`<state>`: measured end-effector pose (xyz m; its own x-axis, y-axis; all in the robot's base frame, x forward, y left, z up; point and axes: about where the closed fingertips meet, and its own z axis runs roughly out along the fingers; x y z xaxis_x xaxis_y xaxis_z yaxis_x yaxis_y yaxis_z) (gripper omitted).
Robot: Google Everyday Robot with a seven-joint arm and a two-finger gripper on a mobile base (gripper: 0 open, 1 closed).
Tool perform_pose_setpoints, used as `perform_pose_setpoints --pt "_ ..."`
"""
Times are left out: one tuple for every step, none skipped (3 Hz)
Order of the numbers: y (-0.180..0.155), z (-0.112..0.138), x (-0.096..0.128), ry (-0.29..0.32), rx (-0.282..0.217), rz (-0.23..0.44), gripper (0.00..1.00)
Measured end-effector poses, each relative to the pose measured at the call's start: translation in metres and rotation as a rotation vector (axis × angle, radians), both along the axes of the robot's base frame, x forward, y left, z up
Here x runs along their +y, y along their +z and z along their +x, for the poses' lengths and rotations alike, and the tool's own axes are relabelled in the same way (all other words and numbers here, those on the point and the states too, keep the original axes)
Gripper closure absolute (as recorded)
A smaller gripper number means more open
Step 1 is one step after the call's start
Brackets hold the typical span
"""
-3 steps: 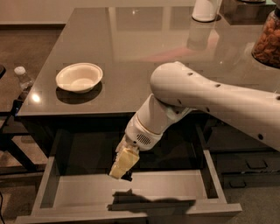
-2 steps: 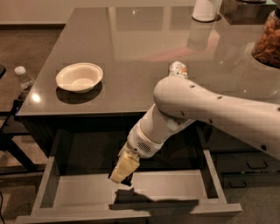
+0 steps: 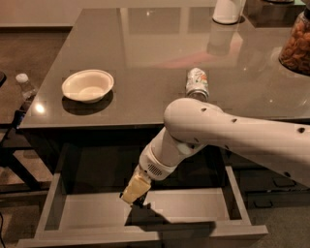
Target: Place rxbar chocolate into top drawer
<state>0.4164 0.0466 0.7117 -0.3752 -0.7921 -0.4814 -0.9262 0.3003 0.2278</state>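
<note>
The top drawer [image 3: 193,204] stands pulled open under the table's front edge, with a pale-grey bottom and low side walls. My gripper [image 3: 133,190] hangs tip-down inside the drawer's left-middle part, just above the bottom. A small dark shape sits at its tip and merges with the arm's shadow on the drawer floor. I cannot tell whether that shape is the rxbar chocolate, and no black-wrapped bar shows anywhere else. My white arm [image 3: 227,131] reaches in from the right, over the drawer's right half.
On the table stand a white bowl [image 3: 87,85] at the left and a silver-green can [image 3: 197,82] lying on its side mid-table. A white container [image 3: 227,9] and a jar of snacks [image 3: 296,43] stand at the back right. A water bottle [image 3: 24,85] is beyond the left edge.
My arm's elbow has swung lower, which uncovers the can on the table. The gripper has stayed in about the same spot over the drawer.
</note>
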Motion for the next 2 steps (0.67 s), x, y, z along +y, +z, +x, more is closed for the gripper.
perform_pose_setpoints --pt "0.0 0.0 0.0 0.0 0.0 0.0 1.0" --pt "-0.012 0.003 0.002 -0.037 -0.001 0.01 1.0"
